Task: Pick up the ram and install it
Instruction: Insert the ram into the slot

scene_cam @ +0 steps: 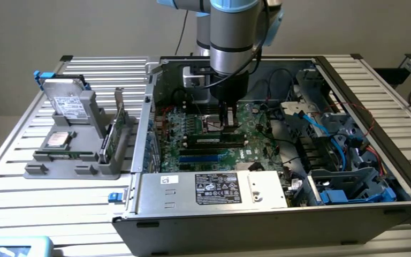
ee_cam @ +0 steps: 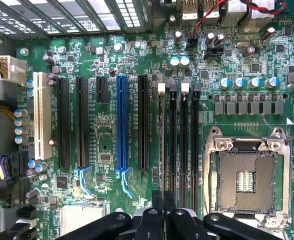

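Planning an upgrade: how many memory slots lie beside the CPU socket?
4 memory slots, side by side between the black expansion slot and the CPU socket; more may hide past the socket.

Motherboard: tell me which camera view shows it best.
The wrist view: it looks straight down on the motherboard, with the expansion slots and the empty CPU socket plain. The exterior view shows it slanted inside the computer case, partly hidden by the arm.

My exterior camera sits high and back, angled down into the computer case [scene_cam: 263, 225]; my wrist camera faces squarely, close in — both share the motherboard [scene_cam: 259, 120] [ee_cam: 152, 55].
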You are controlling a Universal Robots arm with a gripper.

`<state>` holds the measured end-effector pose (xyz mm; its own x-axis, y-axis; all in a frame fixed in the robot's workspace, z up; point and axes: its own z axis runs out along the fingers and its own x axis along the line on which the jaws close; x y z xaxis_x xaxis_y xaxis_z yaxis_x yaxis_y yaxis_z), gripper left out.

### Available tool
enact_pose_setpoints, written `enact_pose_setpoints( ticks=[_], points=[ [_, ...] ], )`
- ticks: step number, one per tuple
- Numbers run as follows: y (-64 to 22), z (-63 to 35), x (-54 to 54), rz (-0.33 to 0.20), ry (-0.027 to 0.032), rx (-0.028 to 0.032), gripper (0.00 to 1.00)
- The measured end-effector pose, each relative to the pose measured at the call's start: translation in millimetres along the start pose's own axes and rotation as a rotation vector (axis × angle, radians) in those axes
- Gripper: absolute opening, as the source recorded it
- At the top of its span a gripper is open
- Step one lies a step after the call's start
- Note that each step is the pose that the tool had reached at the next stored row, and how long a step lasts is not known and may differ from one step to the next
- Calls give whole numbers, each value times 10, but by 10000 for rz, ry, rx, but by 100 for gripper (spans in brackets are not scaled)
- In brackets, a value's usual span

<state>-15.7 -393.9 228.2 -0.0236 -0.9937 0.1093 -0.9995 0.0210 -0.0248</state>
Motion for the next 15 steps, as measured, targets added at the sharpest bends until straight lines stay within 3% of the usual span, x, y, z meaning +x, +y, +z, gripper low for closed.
enact_pose_setpoints(
  ticks=[7, 15],
  points=[
    [1, -4, 1, -9, 88, 8, 12],
    [1, -8, 1, -15, 98, 15, 12]
  ],
)
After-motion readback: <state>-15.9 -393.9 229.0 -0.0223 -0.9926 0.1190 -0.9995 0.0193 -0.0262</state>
